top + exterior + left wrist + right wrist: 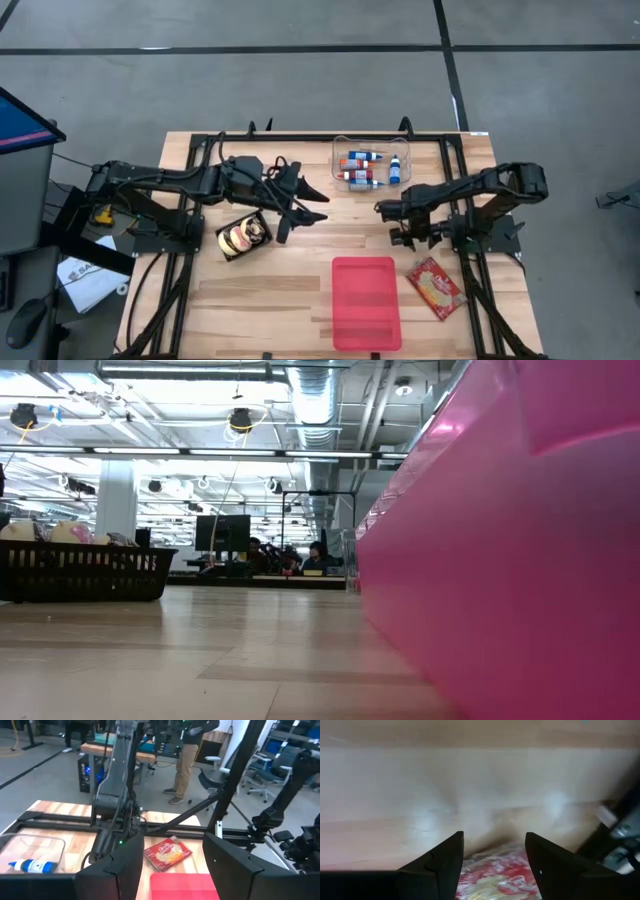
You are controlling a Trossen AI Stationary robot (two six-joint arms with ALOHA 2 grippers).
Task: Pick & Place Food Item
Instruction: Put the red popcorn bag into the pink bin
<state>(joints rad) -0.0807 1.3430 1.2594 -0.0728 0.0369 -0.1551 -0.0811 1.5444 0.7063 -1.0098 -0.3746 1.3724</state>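
Note:
A red snack packet (435, 287) lies flat on the wooden table near its right side, beside a pink tray (365, 300). A black dish of pastries (243, 237) rests on the table at the left. My right gripper (395, 222) is open and slants down over bare table just behind the packet; in its wrist view the packet (495, 872) shows low between the fingers, untouched. My left gripper (318, 205) is open with nothing between its fingers. It hangs above the table's middle, pointing toward the right edge, with the packet (167, 852) in sight ahead.
A clear bin (370, 165) with several small bottles stands at the far middle. Black frame rails (450, 190) run along the table around both arm bases. In the low view the pink tray's wall (500, 560) fills the right and the black dish (85, 570) stands at the left. People are in the room beyond.

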